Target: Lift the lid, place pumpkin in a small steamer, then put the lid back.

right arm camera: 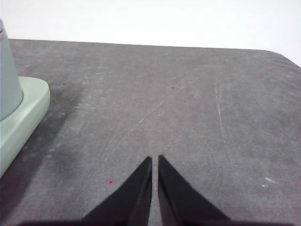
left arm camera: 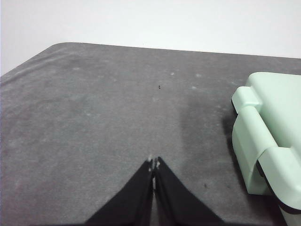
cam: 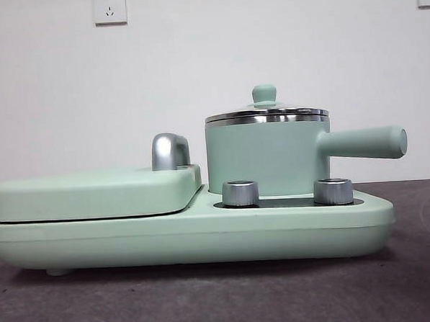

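Table surface, dark grey, carries a mint-green cooker base with a flat hinged cover and chrome handle on one side and two steel control knobs along the front of the other side. Small steamer stands on the base behind those knobs, its long side handle pointing away from the hinged cover. Lid sits seated on the steamer rim, green knob upright on top. Pumpkin is not visible in any view. Left gripper hangs above bare table beside the cover end of the base, jaws pressed together; right gripper hangs above bare table beside the steamer end, jaws nearly together with a thin gap. Task is judged to be finished, lid back on. Recommended procedure if the lid must come off again: open the jaws first, approach the knob from directly above, close on its narrow neck, then lift straight up to avoid dragging the steamer.
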